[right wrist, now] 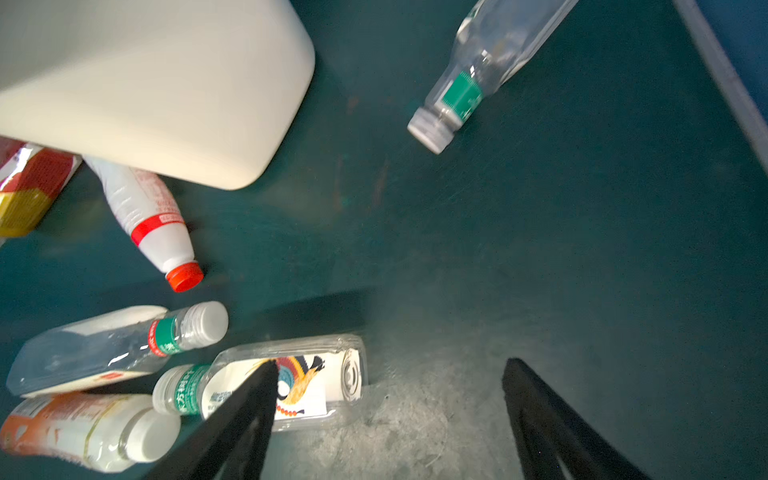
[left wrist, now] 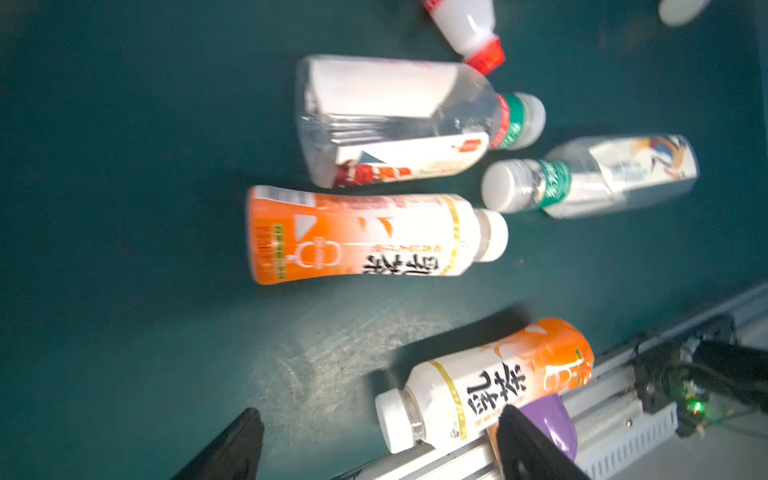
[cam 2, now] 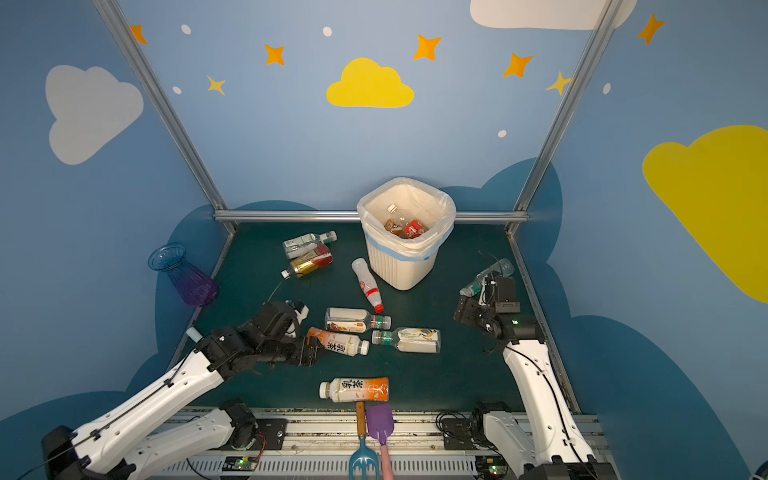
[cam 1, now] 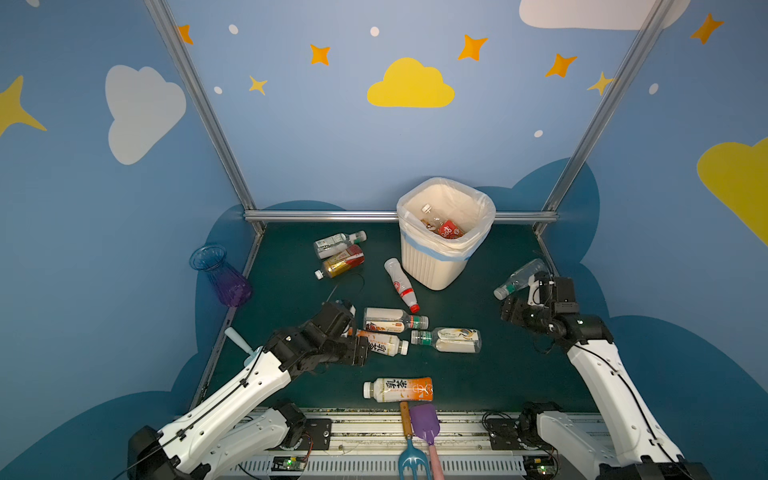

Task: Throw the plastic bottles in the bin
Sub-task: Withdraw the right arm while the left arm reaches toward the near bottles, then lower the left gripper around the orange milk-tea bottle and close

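The cream bin (cam 1: 432, 266) stands at the back of the green mat with bottles inside (cam 1: 446, 227). Several plastic bottles lie on the mat: two at the back left (cam 1: 340, 253), a white red-capped one (cam 1: 401, 284), a middle cluster (cam 1: 395, 320), and a clear one at the right edge (cam 1: 519, 277). My left gripper (cam 1: 360, 351) (left wrist: 381, 410) is open beside the base of an orange-labelled bottle (cam 1: 384, 344) (left wrist: 365, 235). A second orange bottle (cam 1: 399, 389) lies at the front. My right gripper (cam 1: 508, 311) (right wrist: 390, 365) hangs open over bare mat.
A blue-purple vase (cam 1: 220, 274) leans at the left edge. A wooden-handled blue fork (cam 1: 406, 432) and a purple shovel (cam 1: 424, 424) lie over the front rail, touching the front bottle. Metal frame rails bound the mat.
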Motion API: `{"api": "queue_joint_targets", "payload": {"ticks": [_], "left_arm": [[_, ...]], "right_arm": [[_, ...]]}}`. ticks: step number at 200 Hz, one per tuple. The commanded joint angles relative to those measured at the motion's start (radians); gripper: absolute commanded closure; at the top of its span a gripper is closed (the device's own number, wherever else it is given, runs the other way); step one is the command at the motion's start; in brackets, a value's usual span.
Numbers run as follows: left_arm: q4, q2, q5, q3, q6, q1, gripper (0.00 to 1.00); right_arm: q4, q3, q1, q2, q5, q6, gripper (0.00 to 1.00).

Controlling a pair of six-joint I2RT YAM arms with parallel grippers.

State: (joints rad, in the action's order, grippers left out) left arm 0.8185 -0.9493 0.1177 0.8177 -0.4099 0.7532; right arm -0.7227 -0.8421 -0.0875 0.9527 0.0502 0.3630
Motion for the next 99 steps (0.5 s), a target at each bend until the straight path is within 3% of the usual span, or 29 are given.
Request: {"api": "queue_joint_targets", "payload": {"ticks": [1,44,99], "left_arm": [[-0.009,-0.058,0.011,0.061,0.09,0.111,0.12],[0.021,-0.253,-0.188,0.172,0.23,0.399,0.11],[0.038,-0.512,-0.193,0.292,0.372,0.474,0.12]], "right_arm": [[0.075,0.039,-0.002,-0.011,0.125,0.027,0.18],[0.123,0.091,-0.026,-0.01,0.182,0.056,0.22],[0.14,0.116,-0.049,-0.04,0.19,0.067,0.22]]}}
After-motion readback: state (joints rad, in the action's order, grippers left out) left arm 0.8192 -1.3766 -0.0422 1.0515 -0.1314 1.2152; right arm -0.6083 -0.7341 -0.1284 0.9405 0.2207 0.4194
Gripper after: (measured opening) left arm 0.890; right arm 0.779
